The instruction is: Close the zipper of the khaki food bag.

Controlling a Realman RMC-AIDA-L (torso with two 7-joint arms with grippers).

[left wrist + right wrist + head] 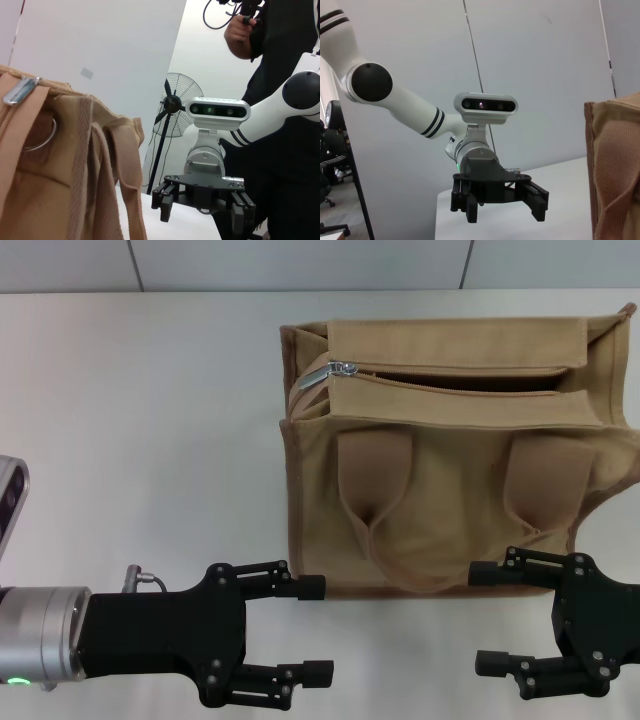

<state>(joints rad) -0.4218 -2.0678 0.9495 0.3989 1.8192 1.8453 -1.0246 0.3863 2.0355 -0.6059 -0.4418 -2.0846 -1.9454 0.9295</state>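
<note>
The khaki food bag (450,455) stands beyond both hands, its zipper (450,375) running crosswise, pull tab (330,371) beyond the wide-spread left hand (313,630). Right hand (490,617) also gapes wide.

khaki food bag (450,455) on table (140,430) | zipper (450,376) unzipped | left hand (315,630), right hand (485,618) spread, near edge
</note>
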